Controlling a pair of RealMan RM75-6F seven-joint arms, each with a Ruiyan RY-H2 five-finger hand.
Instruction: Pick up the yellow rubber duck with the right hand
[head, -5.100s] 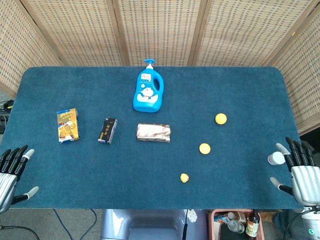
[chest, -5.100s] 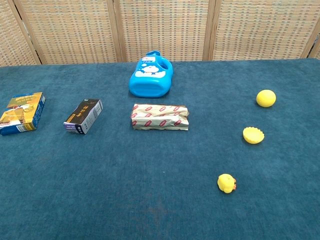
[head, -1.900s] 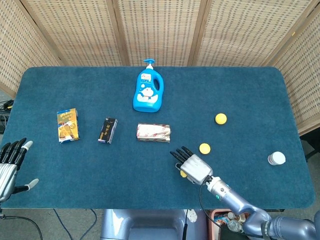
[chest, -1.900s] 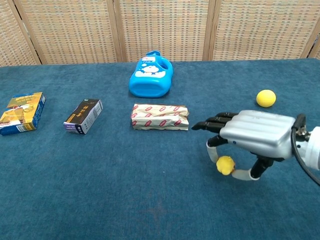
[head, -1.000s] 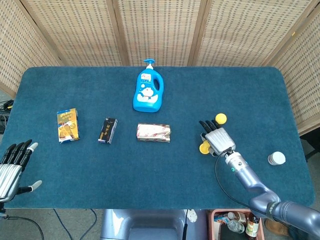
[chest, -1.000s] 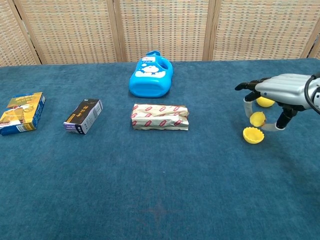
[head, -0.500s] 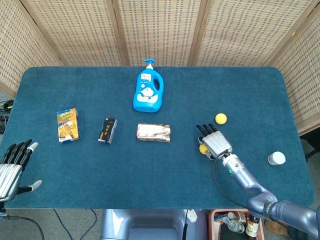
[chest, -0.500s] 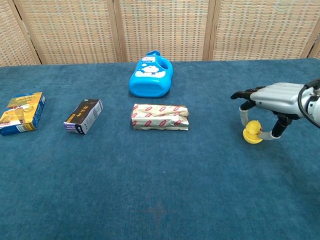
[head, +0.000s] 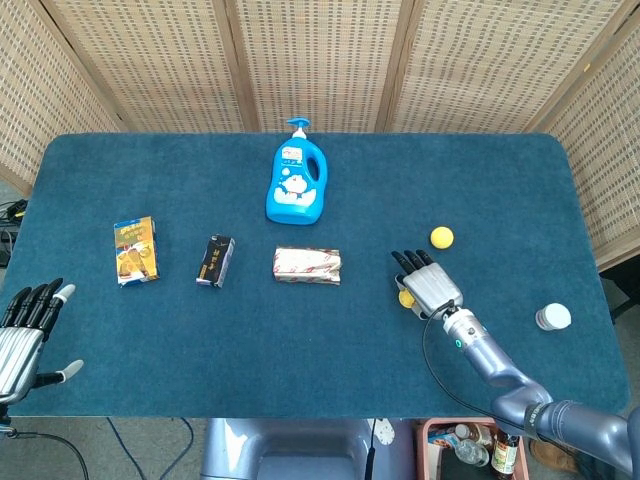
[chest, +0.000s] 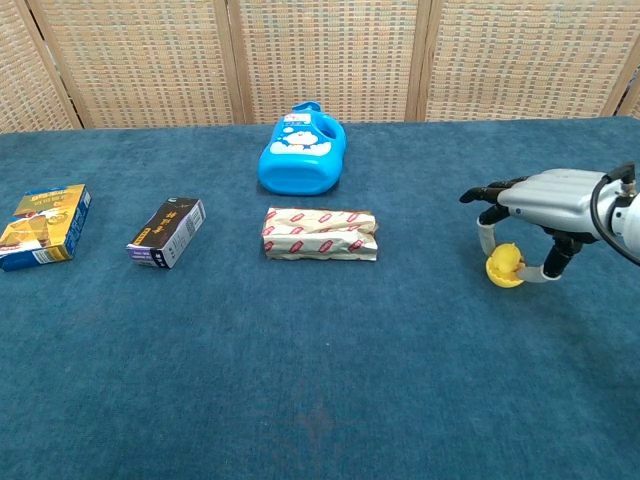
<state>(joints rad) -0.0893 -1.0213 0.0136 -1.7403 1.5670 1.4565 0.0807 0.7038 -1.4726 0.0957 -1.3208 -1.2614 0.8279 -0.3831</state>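
Note:
The yellow rubber duck sits between the thumb and a finger of my right hand, at the table's right side. It rests right on top of a yellow scalloped cup; duck and cup touch. In the head view my right hand covers most of the duck, with only a yellow sliver showing at its left edge. My left hand hangs off the table's near left corner, fingers spread and holding nothing.
A yellow ball lies just beyond the right hand. A white bottle stands at the near right. A blue detergent jug, a red-patterned packet, a dark box and a blue-yellow box lie to the left.
The right hand picked the duck from the near middle, carried it right and away, then lowered it onto the yellow cup. In the last half second it barely moved.

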